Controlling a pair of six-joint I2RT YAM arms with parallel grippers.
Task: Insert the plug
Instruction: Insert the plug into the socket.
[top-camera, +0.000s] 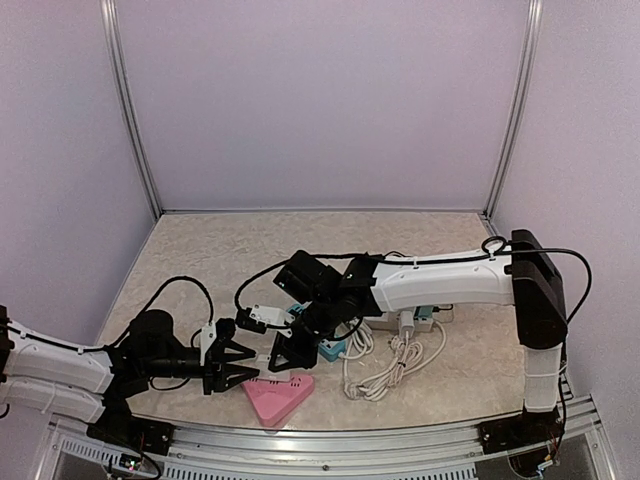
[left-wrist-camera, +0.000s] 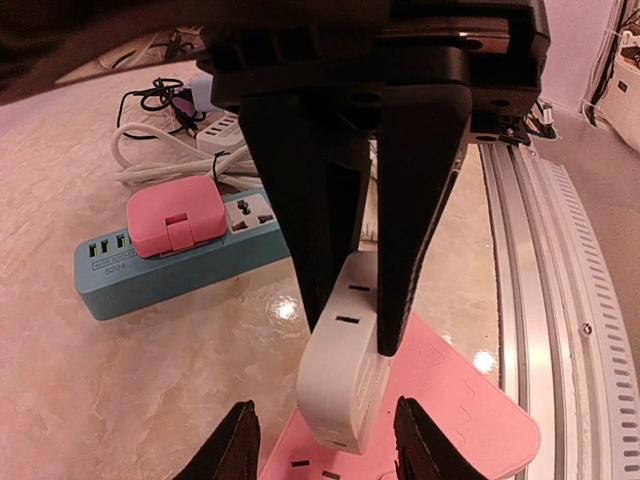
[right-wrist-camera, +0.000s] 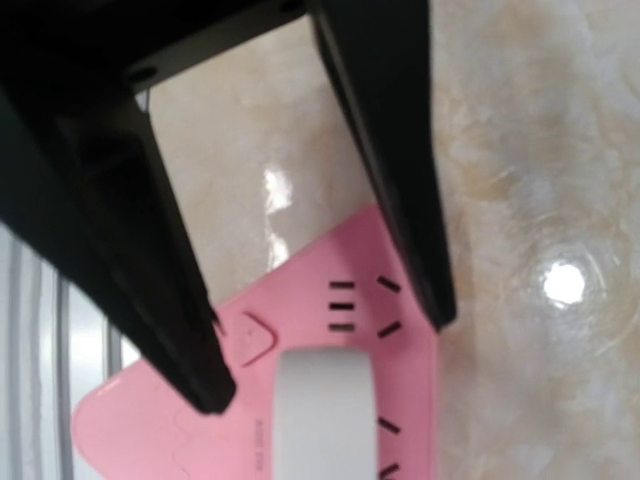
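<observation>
R gripper (left-wrist-camera: 355, 335), plug (left-wrist-camera: 340, 400) (prongs prob. hidden)

The plug (left-wrist-camera: 340, 385) is a white, rounded block with small dark slots on its side. It is tilted, its lower end in the air above the power strip (top-camera: 278, 396), and its upper part is pinched between the narrow black fingers of the right pincer (left-wrist-camera: 355, 335). Its pins are not in the holes. The power strip is pink, triangular with rounded corners and socket slots on top. It lies flat at the near edge of the worktop (top-camera: 200, 260), left of the middle.
</observation>
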